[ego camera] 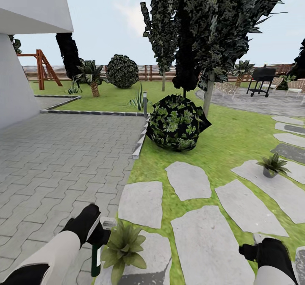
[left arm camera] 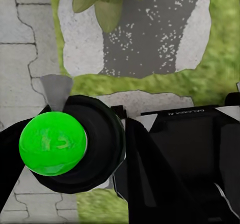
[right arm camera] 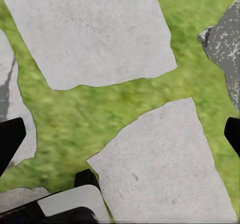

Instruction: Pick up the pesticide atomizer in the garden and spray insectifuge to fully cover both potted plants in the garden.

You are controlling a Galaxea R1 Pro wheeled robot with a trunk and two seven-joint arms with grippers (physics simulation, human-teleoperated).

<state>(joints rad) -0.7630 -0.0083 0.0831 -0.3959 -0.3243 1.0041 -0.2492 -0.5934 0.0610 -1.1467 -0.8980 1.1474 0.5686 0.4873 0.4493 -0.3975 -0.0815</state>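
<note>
The left pincer (ego camera: 98, 234) is closed round the atomizer (ego camera: 96, 257), right beside the near plant (ego camera: 123, 246) on a stone (ego camera: 156, 251). Spraying looks like the step now. The right pincer (ego camera: 254, 251) hangs wide open. Next, the far plant (ego camera: 273, 165) needs a drive over

The supporting surface is the garden ground: a green lawn (ego camera: 237, 136) adjoined on the left by grey block paving (ego camera: 63, 158), separated by a raised grey kerb (ego camera: 140, 143).

Irregular grey stepping stones (ego camera: 188, 180) are set into the lawn with grass strips between them.

Items resting directly on this surface:
- One potted plant (ego camera: 123, 247) stands on the nearest stepping stone, beside the paving edge.
- A second potted plant (ego camera: 273, 165) stands on a stone to the right, well apart from the first.
- A round dark bush (ego camera: 177, 123) sits on the grass just beside the kerb.
</note>
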